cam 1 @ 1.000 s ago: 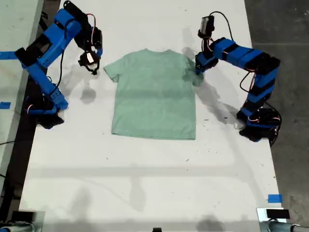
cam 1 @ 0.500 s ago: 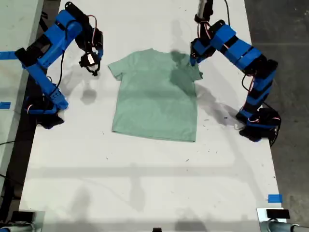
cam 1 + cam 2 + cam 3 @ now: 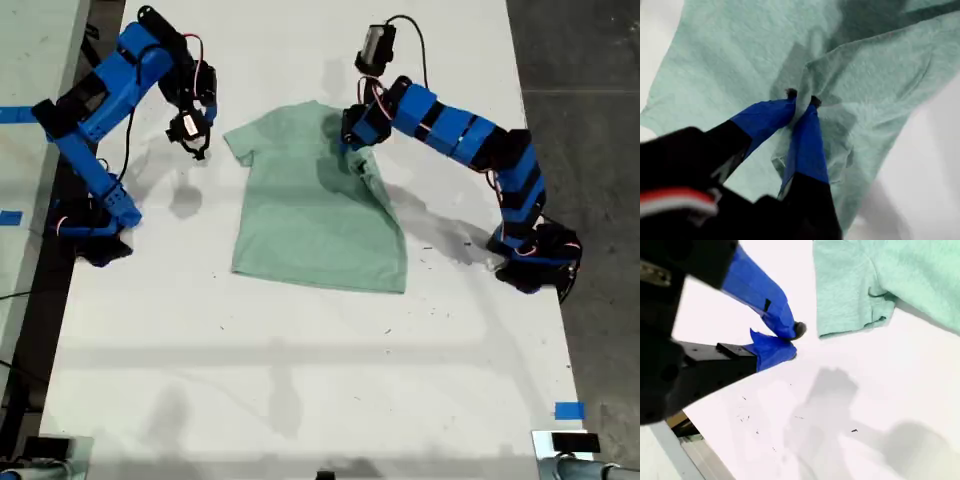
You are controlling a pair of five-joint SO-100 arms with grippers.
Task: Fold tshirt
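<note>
Over the counter [image 3: 300, 380], first gripper [image 3: 802, 100] pinched the soft, limp tshirt [image 3: 310, 215] at its sleeve; second gripper [image 3: 790, 340] hung closed, empty.

White table [image 3: 300, 380], mint tshirt [image 3: 310, 215] lying on it — one side folded over

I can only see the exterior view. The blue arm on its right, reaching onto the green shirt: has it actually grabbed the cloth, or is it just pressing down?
Observer: Grabbed. The first wrist view shows the first end effector shut, with a fold of the tshirt pinched between its tips.
Operator: And the other arm, is it holding anything?
Observer: No. In the second wrist view the second end effector looks shut on nothing, over the bare table, just clear of the sleeve.
</note>
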